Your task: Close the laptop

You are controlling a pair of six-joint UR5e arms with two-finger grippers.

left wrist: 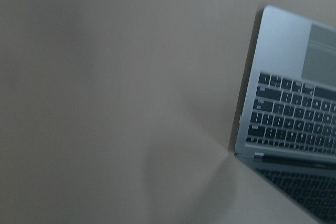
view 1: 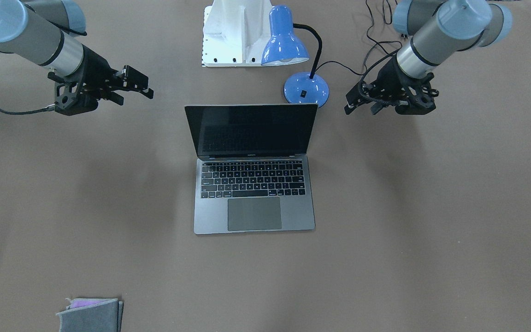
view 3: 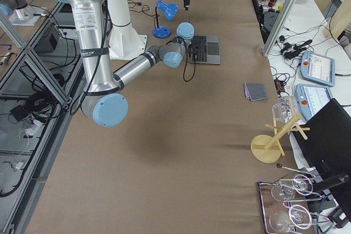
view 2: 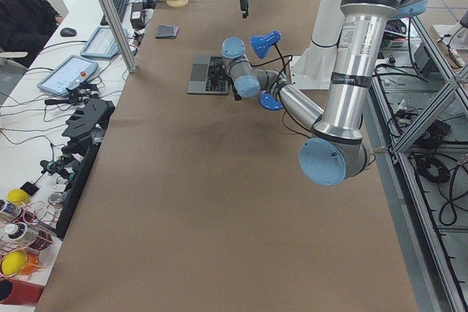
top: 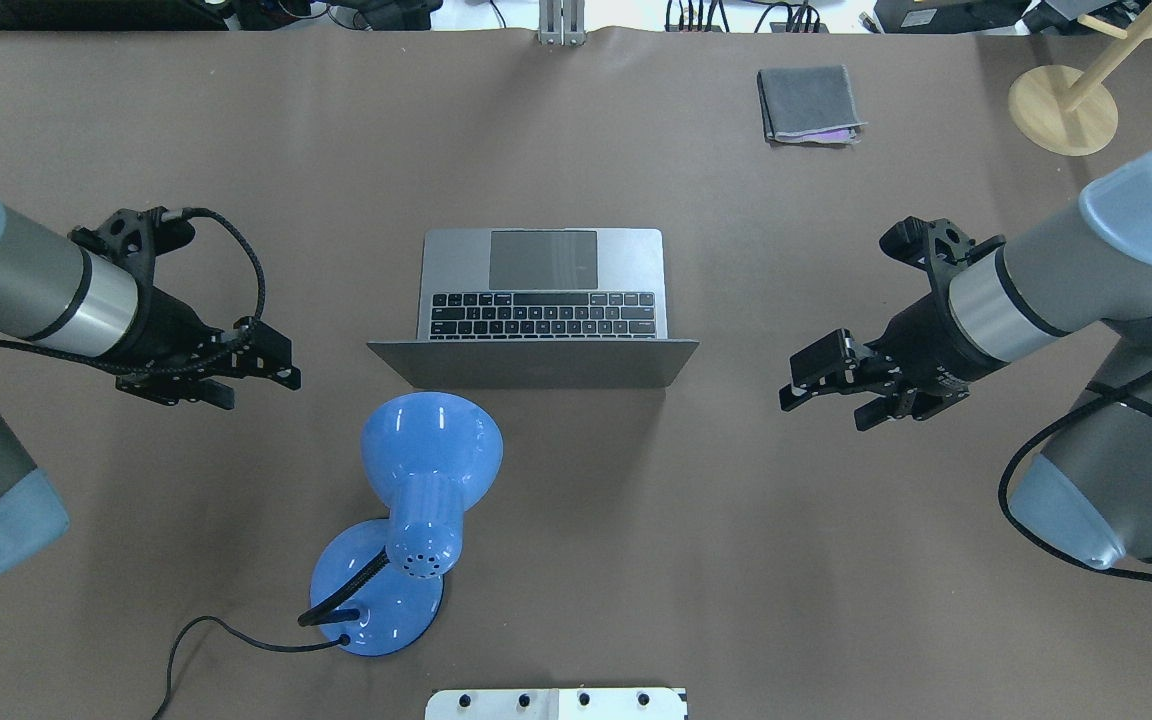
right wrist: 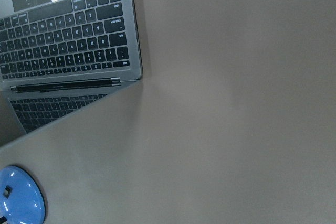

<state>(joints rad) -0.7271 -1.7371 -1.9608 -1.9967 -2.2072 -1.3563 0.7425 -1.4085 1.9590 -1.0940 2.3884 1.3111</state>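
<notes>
The space-grey laptop (view 1: 254,214) stands open at the table's middle, its dark screen (view 1: 251,129) upright and tilted back a little. From overhead its keyboard deck (top: 541,290) and the back of the lid (top: 533,362) show. My left gripper (top: 264,392) hovers to the left of the lid, apart from it, open and empty. My right gripper (top: 821,405) hovers to the right of the lid, open and empty. The left wrist view shows the laptop's corner (left wrist: 294,114); the right wrist view shows its other corner (right wrist: 68,40). No fingers show in either wrist view.
A blue desk lamp (top: 416,500) stands on the robot's side of the laptop, its base (view 1: 306,88) close behind the lid and its cord trailing. A folded grey cloth (top: 808,103) lies at the far right. A wooden stand (top: 1061,110) is at the far right corner.
</notes>
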